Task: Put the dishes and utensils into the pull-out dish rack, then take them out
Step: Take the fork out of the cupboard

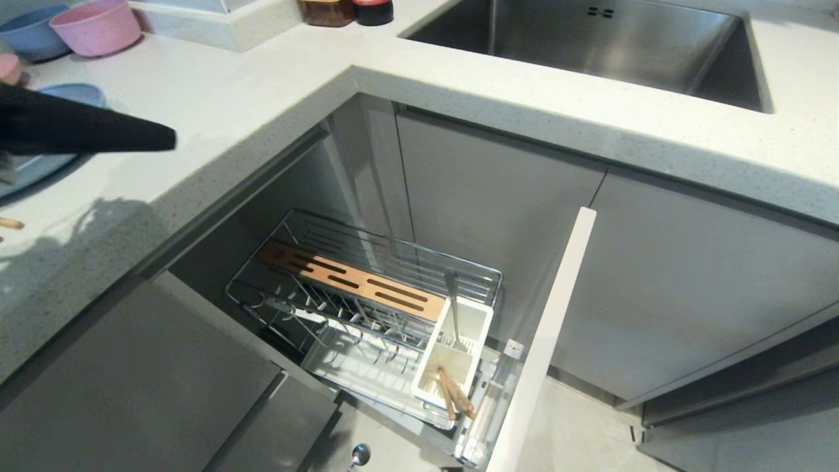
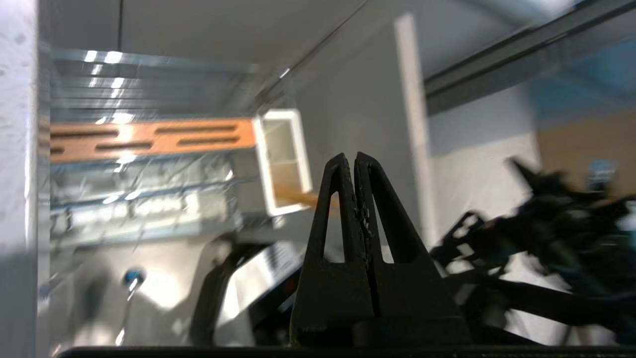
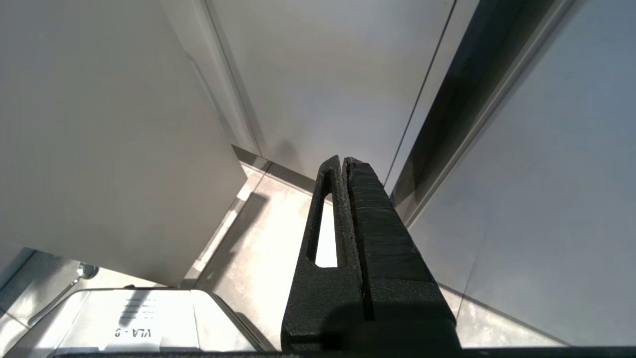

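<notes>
Head view: I see the pull-out dish rack (image 1: 367,295) drawn out from the corner cabinet, below the speckled countertop (image 1: 262,111). Its slotted wooden strip (image 1: 347,280) runs along the chrome wires. The white utensil caddy (image 1: 452,357) sits at the rack's end nearest the pale front panel (image 1: 544,341). The silver spoon (image 1: 453,308) stands upright in the caddy's rear compartment; the wooden chopsticks (image 1: 453,393) lean in its front compartment. My left gripper (image 1: 157,139) enters from the left edge over the countertop, its fingers pressed together into one black point, holding nothing. Beneath the arm lies the light-blue plate (image 1: 72,95), partly hidden. A pink bowl (image 1: 95,26) and a blue bowl (image 1: 29,33) stand side by side at the back left corner. The steel sink (image 1: 590,46) occupies the upper right.

Left wrist view: the left gripper (image 2: 355,159) shows its fingers closed tip to tip, with nothing between them. Beyond it, blurred, I see the rack (image 2: 144,199), the wooden strip (image 2: 149,139) and the caddy (image 2: 283,159), with a chopstick end (image 2: 298,199) protruding from the caddy.

Right wrist view: the right gripper (image 3: 344,161) hangs with fingers closed and empty, pointing at grey cabinet fronts (image 3: 323,74) and the floor (image 3: 258,238).
</notes>
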Motion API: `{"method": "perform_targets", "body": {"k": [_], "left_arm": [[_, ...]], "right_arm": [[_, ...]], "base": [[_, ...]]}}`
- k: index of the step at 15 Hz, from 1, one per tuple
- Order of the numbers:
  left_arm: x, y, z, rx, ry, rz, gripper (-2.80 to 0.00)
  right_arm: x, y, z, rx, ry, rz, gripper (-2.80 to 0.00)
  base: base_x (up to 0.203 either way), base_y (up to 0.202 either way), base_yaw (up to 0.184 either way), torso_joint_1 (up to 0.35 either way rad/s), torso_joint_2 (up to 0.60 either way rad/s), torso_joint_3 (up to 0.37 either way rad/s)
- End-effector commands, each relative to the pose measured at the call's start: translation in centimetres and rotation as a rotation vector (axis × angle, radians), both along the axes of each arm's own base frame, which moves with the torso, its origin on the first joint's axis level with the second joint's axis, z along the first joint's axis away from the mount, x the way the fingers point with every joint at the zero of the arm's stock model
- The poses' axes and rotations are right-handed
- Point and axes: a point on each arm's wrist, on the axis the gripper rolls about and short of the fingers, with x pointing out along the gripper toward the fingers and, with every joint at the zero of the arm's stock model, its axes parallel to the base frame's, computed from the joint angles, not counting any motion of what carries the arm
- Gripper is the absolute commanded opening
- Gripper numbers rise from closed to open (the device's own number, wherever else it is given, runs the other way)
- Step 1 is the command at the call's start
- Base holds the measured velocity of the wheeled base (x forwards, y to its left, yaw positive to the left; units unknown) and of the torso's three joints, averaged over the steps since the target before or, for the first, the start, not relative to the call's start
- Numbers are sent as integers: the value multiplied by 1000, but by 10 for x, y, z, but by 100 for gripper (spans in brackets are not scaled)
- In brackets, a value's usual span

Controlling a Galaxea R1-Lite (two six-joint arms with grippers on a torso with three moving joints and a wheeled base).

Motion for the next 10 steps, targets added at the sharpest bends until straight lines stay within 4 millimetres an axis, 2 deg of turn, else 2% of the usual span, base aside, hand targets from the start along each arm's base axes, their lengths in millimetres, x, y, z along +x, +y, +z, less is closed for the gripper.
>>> {"method": "perform_targets", "body": {"k": [1, 3, 5, 10], "left_arm": [[50, -28, -30, 123, 131, 44, -280], [69, -65, -50, 248, 181, 103, -280], [75, -96, -64, 293, 233, 143, -280], [91, -141, -99, 381, 313, 212, -280]], "right_arm": [[0, 0, 0, 0, 2, 0, -280], [0, 0, 0, 0, 2, 0, -280], [0, 0, 0, 0, 2, 0, -280], [0, 0, 0, 0, 2, 0, -280]], "base": [[0, 0, 0, 0, 0, 0], [0, 0, 0, 0, 0, 0], [0, 0, 0, 0, 0, 0], [0, 0, 0, 0, 0, 0]]}}
